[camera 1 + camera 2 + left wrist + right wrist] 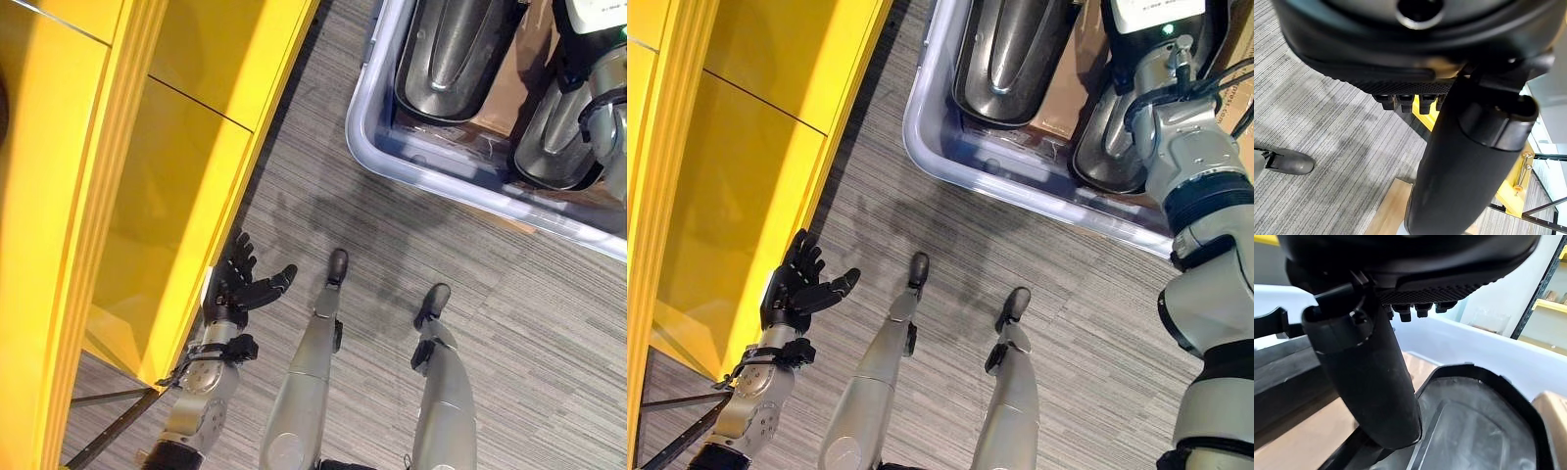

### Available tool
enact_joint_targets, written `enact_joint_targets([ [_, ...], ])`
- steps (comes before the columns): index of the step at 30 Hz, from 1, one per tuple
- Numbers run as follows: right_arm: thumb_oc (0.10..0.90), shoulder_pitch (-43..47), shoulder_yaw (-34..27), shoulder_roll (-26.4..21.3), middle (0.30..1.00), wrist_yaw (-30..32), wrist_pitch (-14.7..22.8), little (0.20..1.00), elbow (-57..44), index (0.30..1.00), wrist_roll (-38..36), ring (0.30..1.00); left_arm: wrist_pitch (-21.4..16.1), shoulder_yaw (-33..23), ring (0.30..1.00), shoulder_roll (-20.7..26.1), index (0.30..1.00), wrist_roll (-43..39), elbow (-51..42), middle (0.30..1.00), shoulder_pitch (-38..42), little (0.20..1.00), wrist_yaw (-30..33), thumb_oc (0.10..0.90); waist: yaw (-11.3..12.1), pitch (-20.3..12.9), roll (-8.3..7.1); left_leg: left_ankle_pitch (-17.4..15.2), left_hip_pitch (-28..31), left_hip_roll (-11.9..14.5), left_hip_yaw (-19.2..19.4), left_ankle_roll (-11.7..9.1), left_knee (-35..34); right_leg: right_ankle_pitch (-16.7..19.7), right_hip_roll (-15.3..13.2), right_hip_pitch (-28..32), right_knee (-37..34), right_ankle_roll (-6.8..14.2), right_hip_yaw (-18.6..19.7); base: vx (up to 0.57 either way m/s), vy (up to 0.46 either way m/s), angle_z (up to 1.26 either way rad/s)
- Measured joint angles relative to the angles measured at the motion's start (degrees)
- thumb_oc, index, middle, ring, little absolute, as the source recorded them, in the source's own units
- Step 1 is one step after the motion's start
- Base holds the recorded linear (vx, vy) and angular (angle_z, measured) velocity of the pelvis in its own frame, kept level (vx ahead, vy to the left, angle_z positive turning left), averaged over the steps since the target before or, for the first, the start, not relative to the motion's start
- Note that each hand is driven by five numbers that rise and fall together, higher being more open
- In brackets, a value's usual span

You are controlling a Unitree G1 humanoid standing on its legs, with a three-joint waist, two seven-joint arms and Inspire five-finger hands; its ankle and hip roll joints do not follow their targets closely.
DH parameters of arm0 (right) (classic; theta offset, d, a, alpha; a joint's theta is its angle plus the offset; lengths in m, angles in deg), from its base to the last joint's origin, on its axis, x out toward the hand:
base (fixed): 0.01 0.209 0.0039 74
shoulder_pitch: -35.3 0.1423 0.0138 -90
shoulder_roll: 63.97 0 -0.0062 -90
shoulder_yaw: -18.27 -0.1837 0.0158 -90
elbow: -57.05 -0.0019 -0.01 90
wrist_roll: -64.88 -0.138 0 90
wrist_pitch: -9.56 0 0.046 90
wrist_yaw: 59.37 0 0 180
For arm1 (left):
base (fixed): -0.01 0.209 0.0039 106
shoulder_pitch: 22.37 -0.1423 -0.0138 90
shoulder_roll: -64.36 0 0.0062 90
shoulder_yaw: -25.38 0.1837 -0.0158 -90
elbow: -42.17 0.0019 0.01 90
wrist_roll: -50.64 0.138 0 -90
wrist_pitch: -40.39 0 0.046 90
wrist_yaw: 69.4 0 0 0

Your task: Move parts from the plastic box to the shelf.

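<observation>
Right hand (1400, 279) reaches into the plastic box (1019, 176), poised just above a dark, glossy moulded part (1112, 147) that lies in the box on the side nearest that arm; its thumb stretches straight out over the part's rim and its fingers look relaxed, gripping nothing, though whether the thumb touches the part cannot be told; a second dark part (1004, 54) of the same rounded shape lies beside the first, further toward the robot's left, with brown cardboard (1063, 93) showing between them on the box floor; the box itself is pale, translucent and blue-grey, standing on grey striped carpet (1078, 323); left hand (803, 284) hangs well apart from the box, on the far side of the carpet, open and empty with fingers spread, just beside the front edge of the yellow shelf (754, 176); the shelf's yellow panels rise past that hand.
</observation>
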Motion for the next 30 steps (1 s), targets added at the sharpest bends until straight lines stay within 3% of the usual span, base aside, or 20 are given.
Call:
enact_joint_targets([
  [17, 0.900, 10.9, 9.5, -5.0, 1.000, 0.0, 0.1, 1.000, -1.1, 1.000, 2.2, 1.000, -0.8, -0.2, 1.000, 2.2, 1.000, 0.0, 0.0, 1.000, -0.1, 1.000, -0.1, 0.900, -0.4, 0.0, 0.10, 0.3, -0.1, 0.1, 0.0, -0.3, 0.0, -0.3, 0.0, -0.6, 1.2, -0.2, 0.0, 0.00, 0.000, 0.00],
  [23, 0.900, 13.1, 9.7, -5.3, 1.000, 0.0, 0.0, 1.000, -1.6, 1.000, 2.0, 1.000, -0.8, -0.2, 1.000, 3.7, 1.000, 0.0, -0.1, 1.000, -0.1, 1.000, -0.2, 0.900, -0.8, 0.0, 0.10, 0.4, 0.1, 0.1, 0.0, -0.3, 0.2, -0.3, 0.1, -0.5, 1.5, -0.2, 0.1, 0.00, 0.000, 0.00],
  [27, 0.900, 12.9, 9.2, -6.6, 1.000, 0.1, 0.1, 1.000, -8.2, 1.000, 1.9, 1.000, -0.8, -0.8, 1.000, 4.2, 1.000, 0.0, -0.1, 1.000, 0.0, 1.000, -0.1, 0.900, -1.8, 0.0, 0.09, 0.4, 0.3, 0.2, 0.1, -0.3, 0.9, -0.3, 0.3, -0.3, 1.9, -0.2, 0.2, 0.00, 0.000, 0.00],
  [30, 0.900, 9.3, 2.8, -7.2, 1.000, 0.0, 0.2, 1.000, -13.8, 1.000, -0.1, 1.000, -0.7, -0.7, 1.000, 4.0, 1.000, 0.0, -0.1, 1.000, 0.3, 1.000, -0.1, 0.900, -2.3, 0.0, 0.08, 0.4, 0.9, 0.4, 0.0, -0.3, 1.2, -0.2, 0.6, 0.3, 2.1, -0.4, 0.2, 0.00, 0.000, 0.00],
])
